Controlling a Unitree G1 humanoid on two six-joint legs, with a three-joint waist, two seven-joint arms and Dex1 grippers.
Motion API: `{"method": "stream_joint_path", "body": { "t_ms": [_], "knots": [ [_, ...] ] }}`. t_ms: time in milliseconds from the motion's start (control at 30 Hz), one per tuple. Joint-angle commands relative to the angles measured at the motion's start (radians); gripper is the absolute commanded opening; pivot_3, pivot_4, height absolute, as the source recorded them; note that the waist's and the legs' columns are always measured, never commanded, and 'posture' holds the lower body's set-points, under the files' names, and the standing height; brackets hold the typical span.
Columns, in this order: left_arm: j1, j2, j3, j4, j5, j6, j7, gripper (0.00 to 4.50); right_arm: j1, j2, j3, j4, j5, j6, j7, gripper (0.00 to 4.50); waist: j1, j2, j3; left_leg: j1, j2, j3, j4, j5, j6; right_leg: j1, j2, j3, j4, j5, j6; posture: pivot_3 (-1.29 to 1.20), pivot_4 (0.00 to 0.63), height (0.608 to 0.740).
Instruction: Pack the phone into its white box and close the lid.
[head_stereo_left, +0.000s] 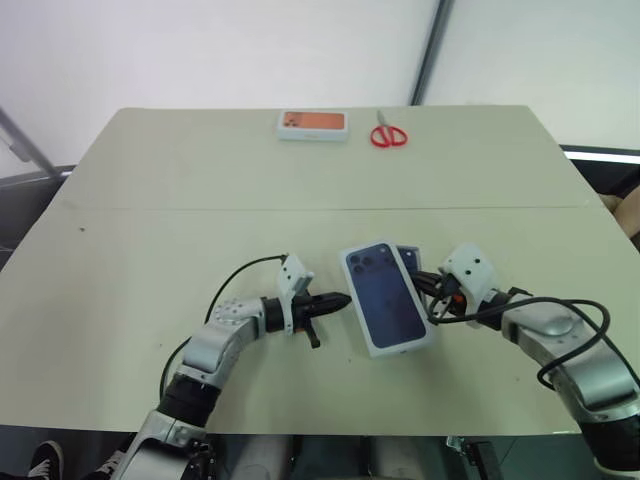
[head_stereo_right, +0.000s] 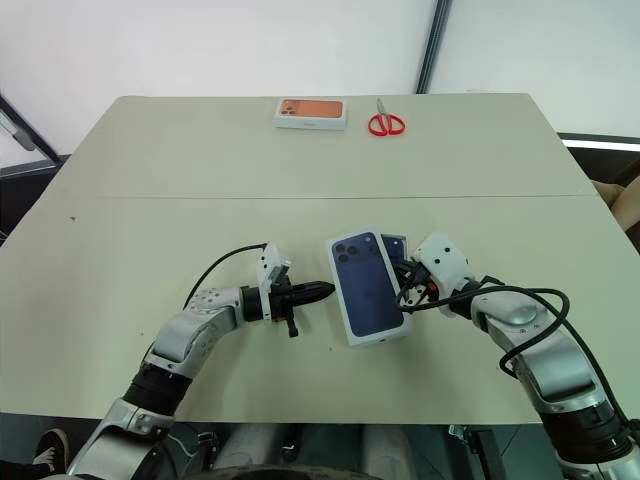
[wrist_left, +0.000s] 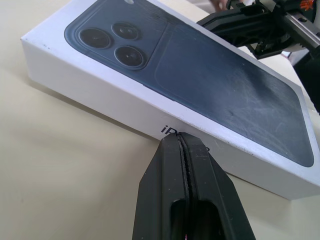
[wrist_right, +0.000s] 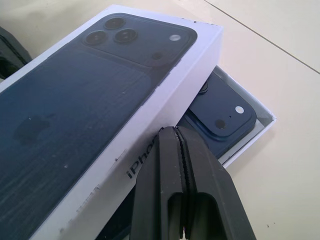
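The lid (head_stereo_left: 385, 297), white with a dark navy phone picture on top, lies askew and tilted over the white box (wrist_right: 261, 126). The box's far right corner sticks out from under it. In that corner the phone (wrist_right: 220, 107) shows its dark blue camera end, lying inside the box. My left gripper (head_stereo_left: 344, 298) is shut, its tips against the lid's left side wall (wrist_left: 150, 117). My right gripper (wrist_right: 175, 132) is shut too, with its tips at the lid's right side wall. Neither gripper holds anything.
An orange-topped white box (head_stereo_left: 312, 124) and red scissors (head_stereo_left: 388, 134) lie at the table's far edge. A seam (head_stereo_left: 200, 208) crosses the table between them and the lid. Black cables loop from both wrists over the table's near part.
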Motion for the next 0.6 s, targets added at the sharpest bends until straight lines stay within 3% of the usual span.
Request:
{"method": "stream_joint_path", "body": {
  "t_ms": [33, 600],
  "knots": [
    [-0.023, -0.028, 0.005, 0.005, -0.005, 0.006, 0.017, 0.02, -0.004, 0.011, -0.029, -0.045, -0.009, -0.005, 0.001, 0.04, -0.001, 0.0, 0.0, 0.0, 0.0, 0.0, 0.0, 0.0, 0.0, 0.0, 0.0, 0.0, 0.0, 0.0, 0.0, 0.0, 0.15, 0.74],
    [-0.155, -0.149, -0.002, 0.148, 0.058, -0.078, 0.026, 0.02, 0.013, 0.012, -0.08, -0.002, -0.073, -0.012, 0.011, 0.04, -0.001, 0.0, 0.0, 0.0, 0.0, -0.001, 0.001, 0.0, 0.0, 0.001, 0.0, -0.001, 0.0, 0.0, 0.0, 0.0, 0.15, 0.74]
  ]
}}
